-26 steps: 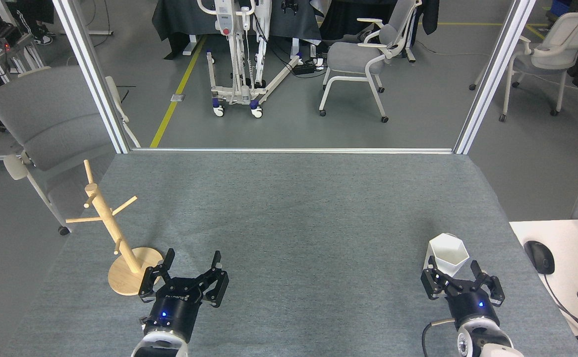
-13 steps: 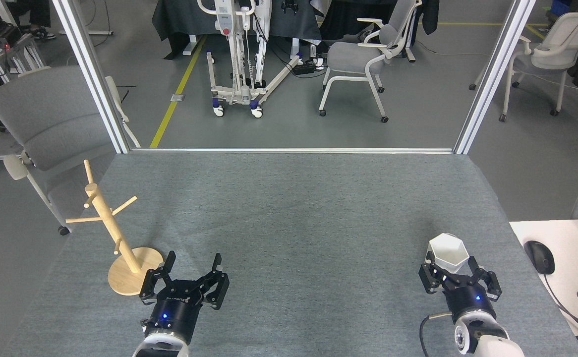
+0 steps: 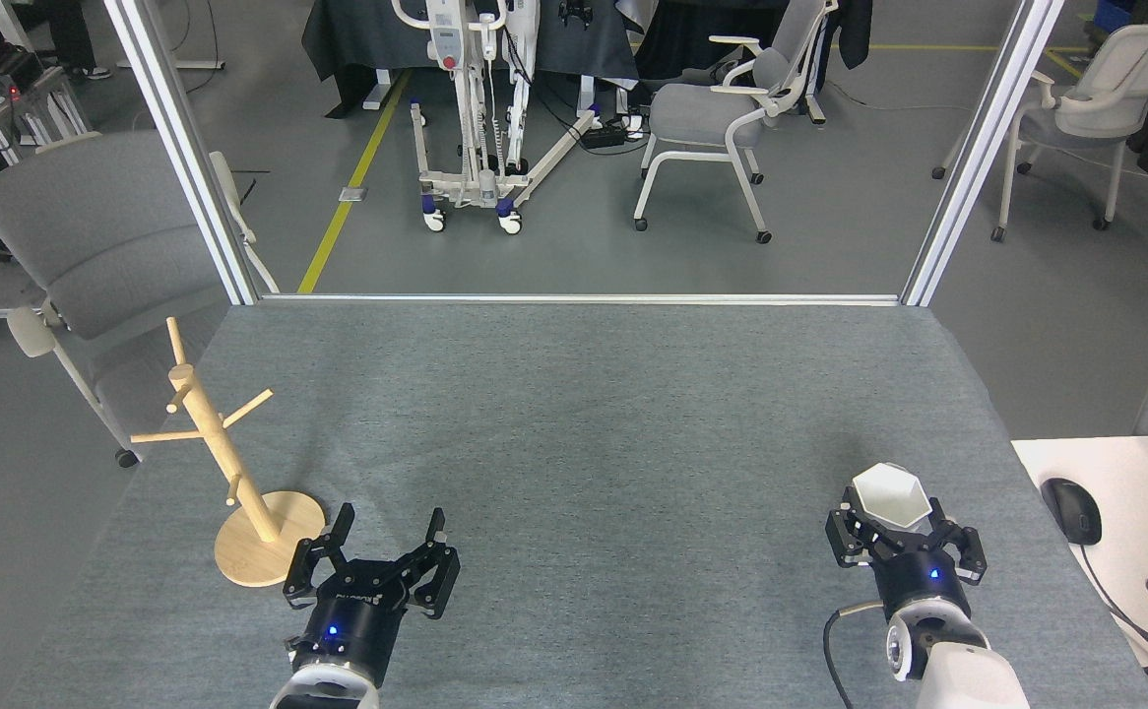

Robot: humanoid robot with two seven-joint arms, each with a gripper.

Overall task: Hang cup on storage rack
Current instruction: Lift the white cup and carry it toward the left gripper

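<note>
White hexagonal mug (image 3: 891,495) sits upright at the table's 4 o'clock, mouth up, on the grey felt table cover (image 3: 584,414). Right gripper (image 3: 897,527) is right at its near side, fingers spread to either side of the mug body, so it reads as a side grasp being lined up; from this angle I can't tell if the pads touch the walls, probably not clamped yet. The handle isn't visible, likely facing away from the camera, which would leave it free for a peg. Wooden mug tree (image 3: 229,463) stands at 8 o'clock, well apart from the mug, pegs angled up, all bare. Left gripper (image 3: 389,537) hovers just to the right of the tree's disc base, fingers apart and empty, looks parked to steady the rack or take a handover. Nothing blocks the path across the table. Computer mouse (image 3: 1070,510) sits on the side desk at 3 o'clock, clear of the work.
</note>
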